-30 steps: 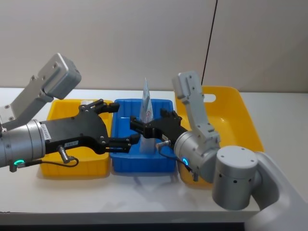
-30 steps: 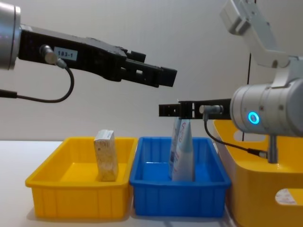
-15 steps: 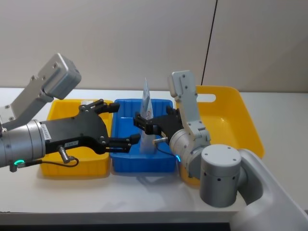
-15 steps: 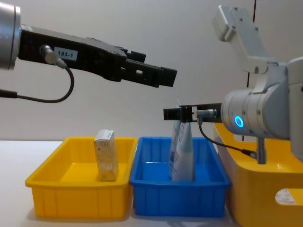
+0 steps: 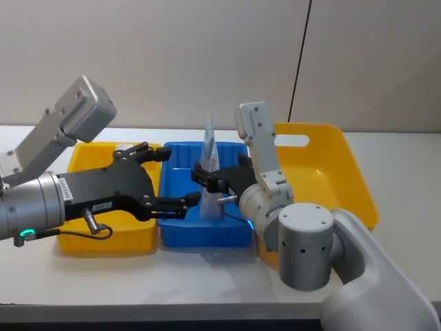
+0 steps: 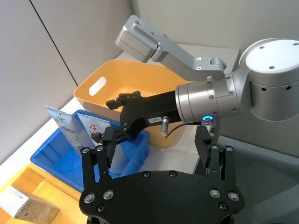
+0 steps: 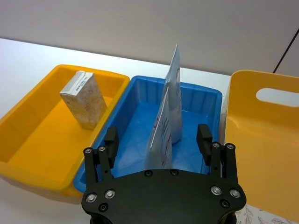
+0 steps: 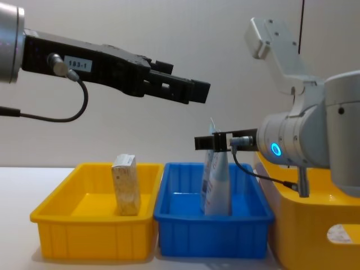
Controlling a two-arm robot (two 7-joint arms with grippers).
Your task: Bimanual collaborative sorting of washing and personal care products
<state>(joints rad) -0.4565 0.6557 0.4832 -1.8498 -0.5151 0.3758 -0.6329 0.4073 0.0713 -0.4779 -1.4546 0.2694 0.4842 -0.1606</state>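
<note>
Two tall pale-blue-and-white tubes [image 5: 210, 162] [image 8: 216, 183] [image 7: 174, 93] stand upright in the blue tray [image 5: 172, 238] [image 8: 208, 239]. My right gripper [image 5: 203, 178] [image 8: 205, 142] [image 7: 157, 139] hovers open at the height of the tube tops, its fingers either side of the nearer tube without touching it. A beige speckled carton [image 8: 126, 185] [image 7: 86, 99] stands in the yellow tray [image 8: 90, 236] [image 5: 83, 241]. My left gripper [image 5: 180, 176] [image 8: 197, 90] [image 6: 154, 142] is open and holds nothing, well above the border of the two trays.
A big yellow basket [image 5: 344, 172] [image 8: 309, 236] [image 7: 261, 135] stands right of the blue tray. Through its handle cut-out shows a white pack with grey leaf print [image 8: 340, 233]. The trays sit close to the table's back edge, a wall behind.
My right arm's body swung left toward the blue tray and its gripper sank a little beside the tube tops. The left arm, tubes and carton have not moved.
</note>
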